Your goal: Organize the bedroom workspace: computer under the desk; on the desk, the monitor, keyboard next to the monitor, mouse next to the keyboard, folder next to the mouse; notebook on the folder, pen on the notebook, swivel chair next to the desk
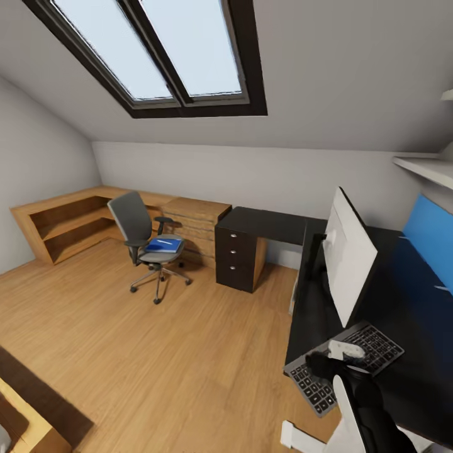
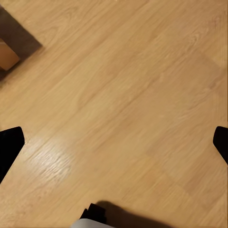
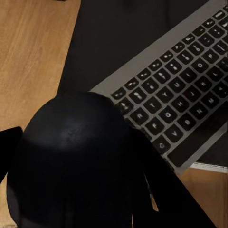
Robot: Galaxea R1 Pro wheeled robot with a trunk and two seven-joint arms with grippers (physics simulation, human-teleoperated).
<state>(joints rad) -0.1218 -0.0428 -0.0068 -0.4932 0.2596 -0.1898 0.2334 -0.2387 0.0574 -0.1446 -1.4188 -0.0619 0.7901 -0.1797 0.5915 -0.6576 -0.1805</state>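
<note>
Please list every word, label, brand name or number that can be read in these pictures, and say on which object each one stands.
No text can be read with certainty.
keyboard: the keys carry pale marks, too blurred to read.
monitor: white back, no brand or label legible.
folder on the swivel chair: a pale mark on the blue cover, too small to read.
mouse: plain dark surface, no marking visible.

Right arm reaching forward over the table's [image 1: 402, 296] near corner, right tool [image 1: 319, 365] clamped around the dark mouse [image 3: 71, 156], left tool [image 2: 114, 142] spread wide, fingers [image 2: 9, 145] apart, palm facing down.
</note>
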